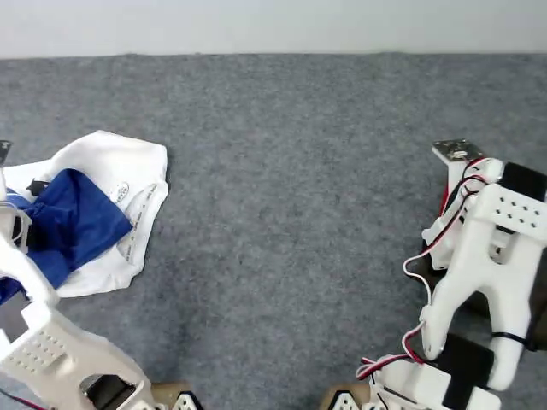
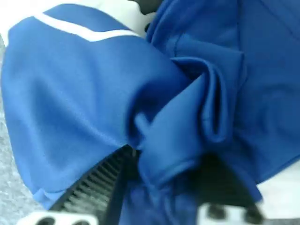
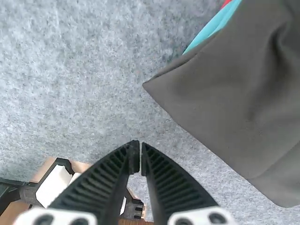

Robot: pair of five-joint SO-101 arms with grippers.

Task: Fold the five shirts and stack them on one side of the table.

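Note:
A crumpled blue shirt (image 1: 73,224) lies on a white shirt (image 1: 120,171) at the table's left edge. My left arm (image 1: 47,346) comes up from the front left corner to this pile. In the left wrist view my left gripper (image 2: 136,157) is shut on a bunched fold of the blue shirt (image 2: 84,93), with one ridged finger (image 2: 101,180) showing under the cloth. My right arm (image 1: 483,256) stands at the right side. My right gripper (image 3: 137,152) is shut on nothing, just above the grey table, beside a folded dark grey shirt (image 3: 239,98) with teal cloth (image 3: 213,28) under it.
The grey felt table (image 1: 299,188) stretches wide between the two arms. A wooden base with a white part (image 3: 54,180) sits under the right gripper. A pale wall (image 1: 273,26) runs along the table's far edge.

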